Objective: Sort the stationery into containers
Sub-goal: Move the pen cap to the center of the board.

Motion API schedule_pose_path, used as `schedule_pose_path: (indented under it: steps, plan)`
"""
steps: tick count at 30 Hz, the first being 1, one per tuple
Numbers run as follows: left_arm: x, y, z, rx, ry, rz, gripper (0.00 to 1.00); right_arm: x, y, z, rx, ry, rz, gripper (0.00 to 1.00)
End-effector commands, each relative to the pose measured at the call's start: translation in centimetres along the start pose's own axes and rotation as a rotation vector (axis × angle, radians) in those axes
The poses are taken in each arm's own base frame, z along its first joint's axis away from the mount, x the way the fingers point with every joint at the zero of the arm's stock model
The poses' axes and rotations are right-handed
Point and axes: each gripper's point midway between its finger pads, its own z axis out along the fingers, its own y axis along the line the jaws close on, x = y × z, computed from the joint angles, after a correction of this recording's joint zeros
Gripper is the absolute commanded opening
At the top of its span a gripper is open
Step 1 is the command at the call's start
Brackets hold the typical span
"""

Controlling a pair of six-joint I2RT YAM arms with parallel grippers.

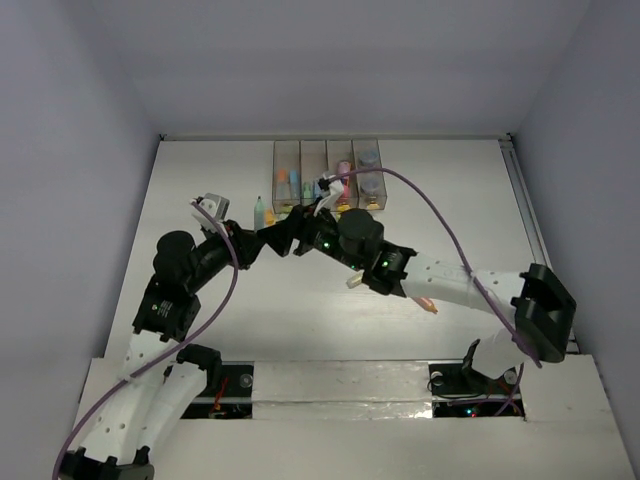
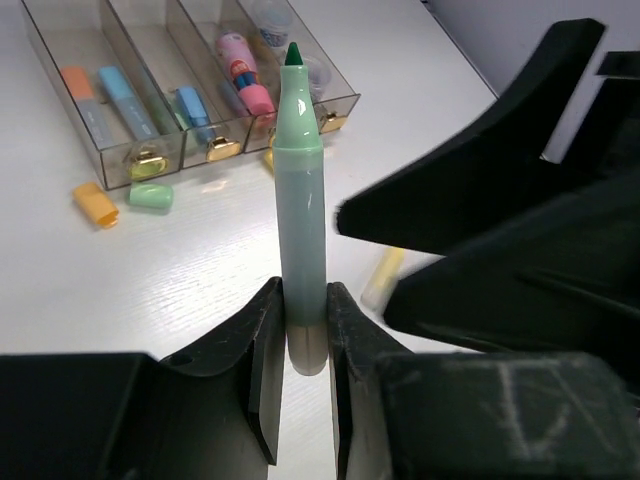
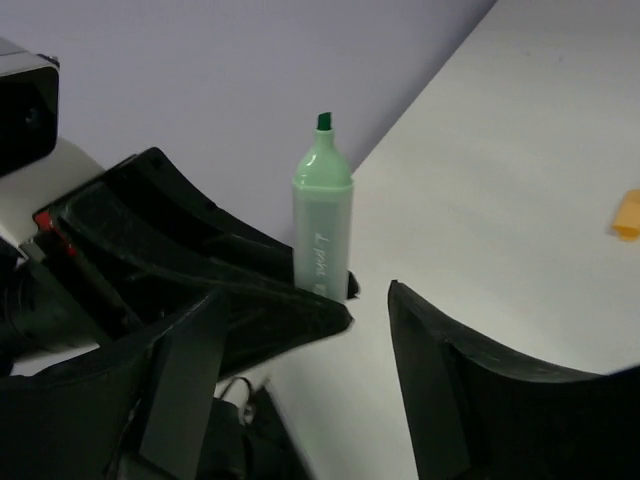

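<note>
My left gripper (image 2: 305,330) is shut on the lower end of a pale green marker (image 2: 301,200). It holds the marker upright with the dark green tip uncapped. The marker also shows in the right wrist view (image 3: 322,230). My right gripper (image 3: 370,300) is open and empty, close beside the marker, with one finger (image 2: 470,200) just right of it. Both grippers meet in front of the containers (image 1: 313,152), a row of four clear bins (image 2: 45,45). The bins hold orange, blue and pink markers and round grey-blue pieces.
An orange cap (image 2: 95,203) and a green cap (image 2: 150,195) lie loose in front of the bins. A pale yellow stick (image 2: 382,277) lies under my right gripper. A small orange-pink piece (image 1: 428,305) lies by the right forearm. Walls enclose the table.
</note>
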Motion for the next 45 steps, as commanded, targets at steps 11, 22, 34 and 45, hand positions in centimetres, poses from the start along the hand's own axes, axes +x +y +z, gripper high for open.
schedule_pose_path:
  steps: [11,22,34,45]
  plan:
    - [-2.8,-0.3,-0.4,-0.006,-0.093,0.054,0.0,-1.8,-6.3,-4.2,-0.036,0.18,-0.216,0.06]
    - [-3.1,-1.4,-1.4,0.038,-0.118,0.071,0.0,4.4,-16.0,3.5,0.136,0.417,-0.507,0.48]
    - [-3.4,-2.3,-1.9,0.077,-0.135,0.083,0.0,8.6,-25.9,8.6,0.393,0.511,-0.591,0.73]
    - [-3.6,-2.4,-1.8,0.08,-0.137,0.086,0.0,9.4,-28.9,9.7,0.475,0.527,-0.663,0.73]
